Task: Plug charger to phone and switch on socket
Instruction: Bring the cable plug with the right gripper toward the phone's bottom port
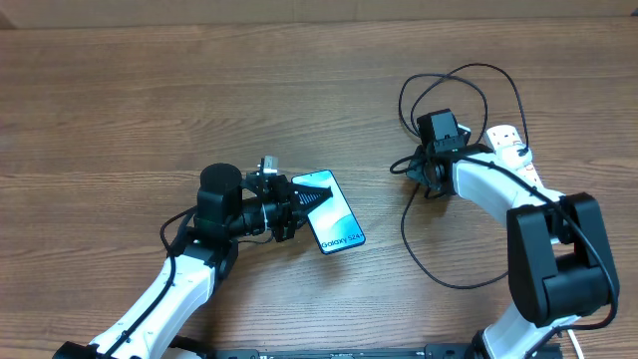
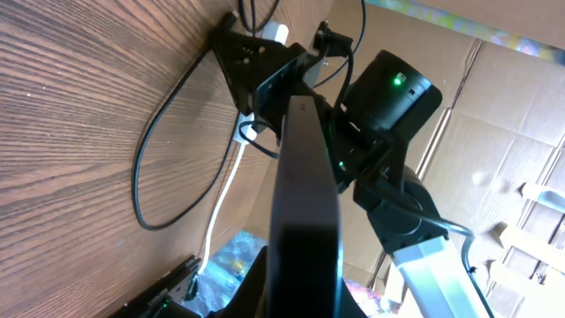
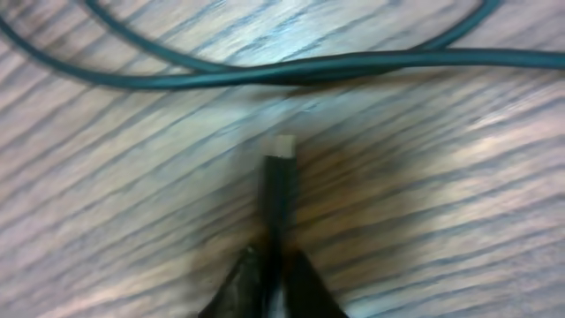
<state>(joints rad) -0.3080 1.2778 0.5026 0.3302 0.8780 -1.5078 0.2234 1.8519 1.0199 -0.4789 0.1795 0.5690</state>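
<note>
Overhead, the left gripper [image 1: 297,202] is clamped tight on the phone [image 1: 334,221], screen jutting out ahead of it. Right gripper [image 3: 269,274] pinches the charger [image 3: 279,181], connector poking just beyond; socket [image 1: 506,143] sits behind its wrist.

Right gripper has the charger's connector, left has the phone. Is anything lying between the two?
No separate object does: bare table lies between the phone and the right gripper. In the right wrist view, only slack cable of the charger crosses the wood just ahead of its connector tip.
</note>
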